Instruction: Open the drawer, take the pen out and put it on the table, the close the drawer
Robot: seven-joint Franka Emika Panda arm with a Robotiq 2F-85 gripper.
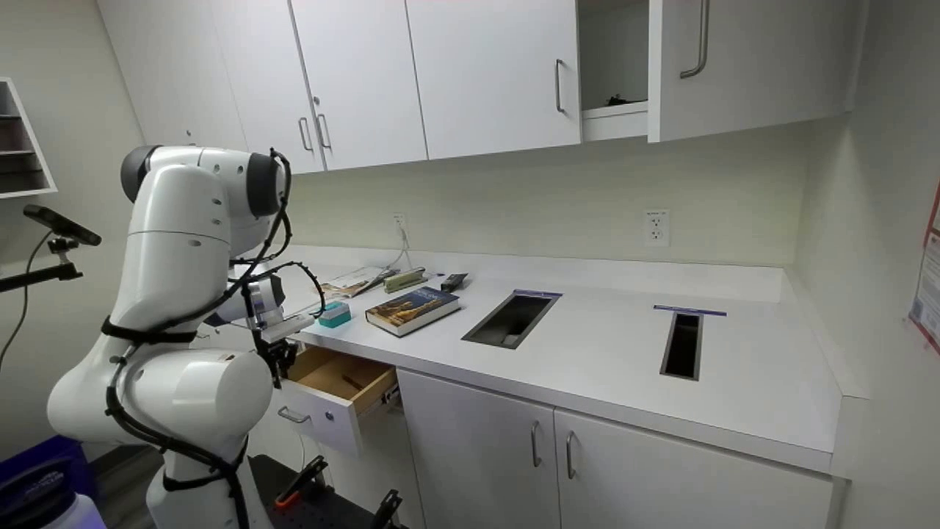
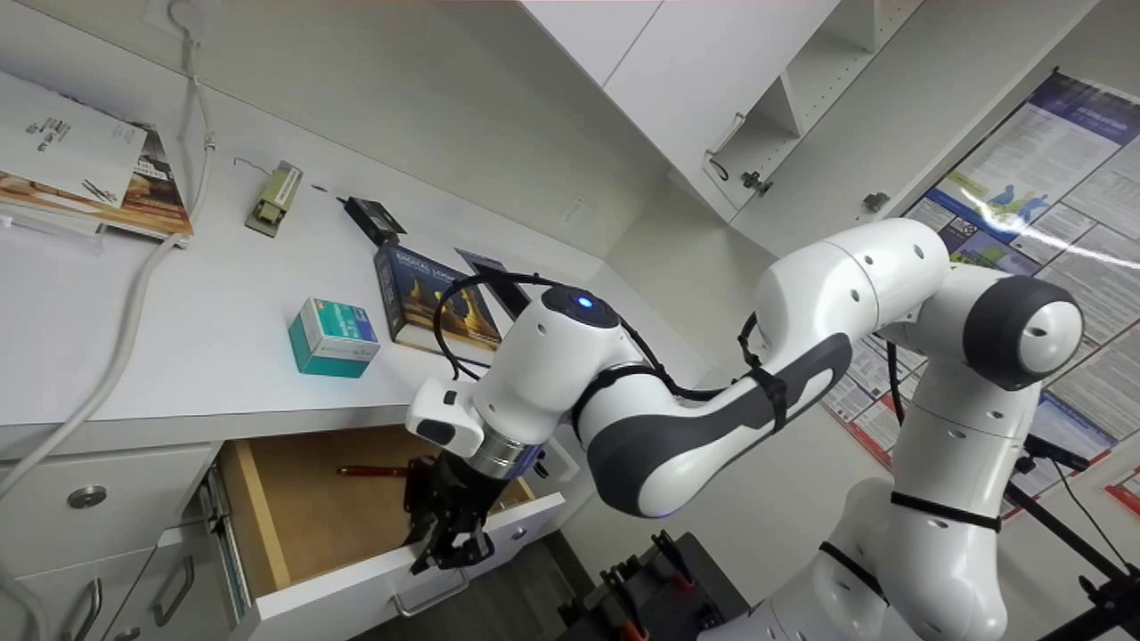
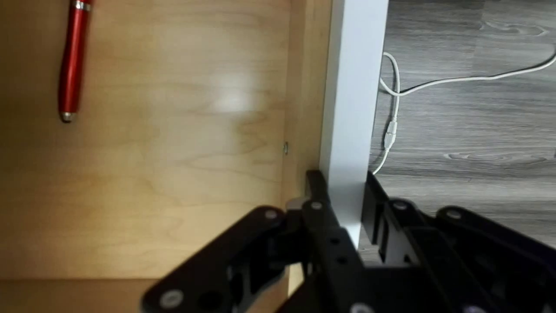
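We see the fingers (image 3: 374,204) a little apart, pinching the white front panel (image 3: 354,100) of the drawer (image 3: 182,174), which stands open under the front edge of the desk (image 1: 587,353); the red pen (image 3: 74,69) lies inside, well apart from that panel.

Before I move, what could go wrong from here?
The gripper holds the drawer by its front: lifting away without releasing might wrench it. The pen lies loose inside and could roll if the drawer jerks. The teal box sits near the front edge of the table, so a wide swing may knock it.
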